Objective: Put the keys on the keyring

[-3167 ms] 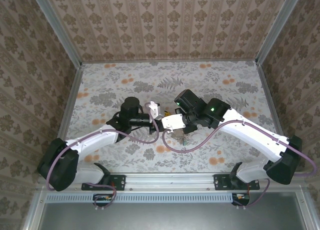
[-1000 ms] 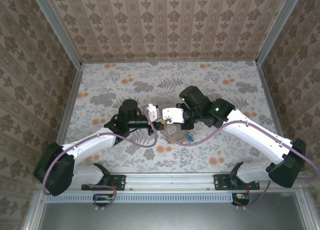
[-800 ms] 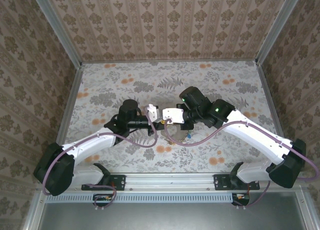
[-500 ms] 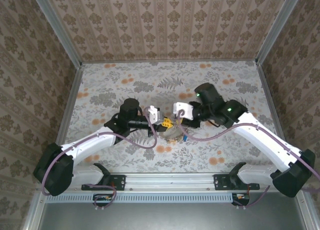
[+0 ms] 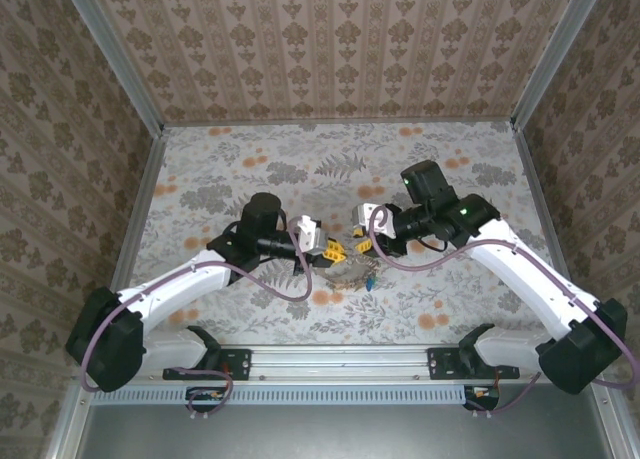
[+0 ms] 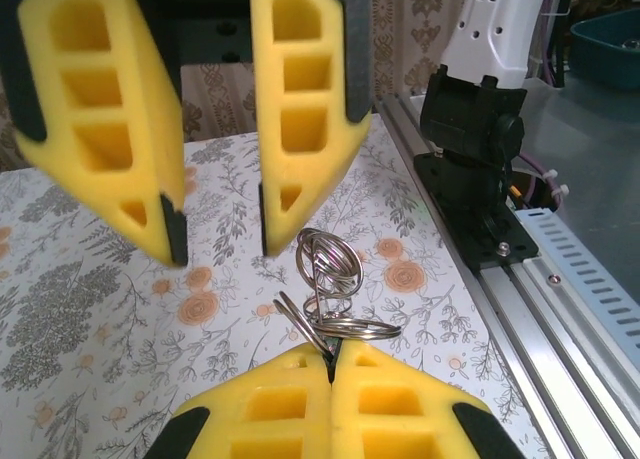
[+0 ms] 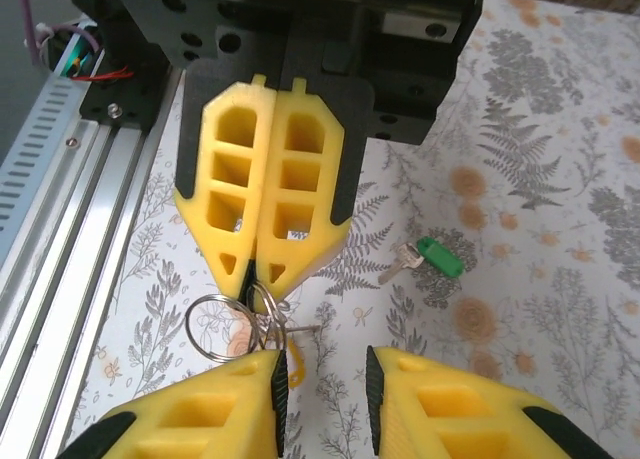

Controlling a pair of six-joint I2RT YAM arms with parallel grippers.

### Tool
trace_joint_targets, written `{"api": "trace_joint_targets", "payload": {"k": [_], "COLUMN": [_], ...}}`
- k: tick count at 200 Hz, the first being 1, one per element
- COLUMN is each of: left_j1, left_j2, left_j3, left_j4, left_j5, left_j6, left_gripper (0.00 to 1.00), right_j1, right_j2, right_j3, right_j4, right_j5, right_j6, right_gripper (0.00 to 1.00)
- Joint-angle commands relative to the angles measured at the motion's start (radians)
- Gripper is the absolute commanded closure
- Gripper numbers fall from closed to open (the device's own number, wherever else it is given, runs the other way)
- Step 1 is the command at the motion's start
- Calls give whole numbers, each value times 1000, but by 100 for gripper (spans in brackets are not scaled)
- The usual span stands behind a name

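Note:
My left gripper point(image 6: 330, 364) is shut on the keyring point(image 6: 335, 279), a cluster of thin silvery wire hoops held above the table. In the right wrist view the left gripper point(image 7: 250, 274) pinches those hoops point(image 7: 215, 324) at its tips. My right gripper point(image 7: 322, 394) is open, its fingers point(image 6: 300, 129) facing the left gripper a short way off, with nothing between them. A green-headed key point(image 7: 428, 256) lies flat on the table. A yellow-orange key head point(image 7: 297, 364) shows under the hoops, partly hidden by my right finger. From above, both grippers point(image 5: 328, 247) point(image 5: 358, 232) meet mid-table over the keyring point(image 5: 345, 271).
The floral tabletop point(image 5: 250, 169) is walled on three sides. The metal rail point(image 7: 70, 219) and an arm base point(image 6: 470, 169) run along the near edge, close beside the work spot.
My right gripper has opened and turned, staying close to the left gripper. The left gripper has closed on the keyring and shifted slightly.

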Motion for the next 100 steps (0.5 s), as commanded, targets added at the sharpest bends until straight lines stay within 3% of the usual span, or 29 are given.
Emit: {"api": "trace_joint_targets", "payload": {"k": [1, 21, 100], "left_j1": [-12, -18, -20], "left_j2": [-29, -30, -28], "left_j3": [49, 55, 61], "left_j4": [-34, -52, -71], "left_j5": [38, 44, 43], "left_j6": [63, 78, 102], "left_gripper": [100, 100, 100], "right_j1": [-5, -5, -4], "right_j2": [20, 24, -20], "right_j3": [-9, -40, -126], "right_j4": [-31, 7, 53], "right_j5": [-66, -90, -126], "right_j6": [-71, -81, -165], "right_gripper": [72, 77, 76]}}
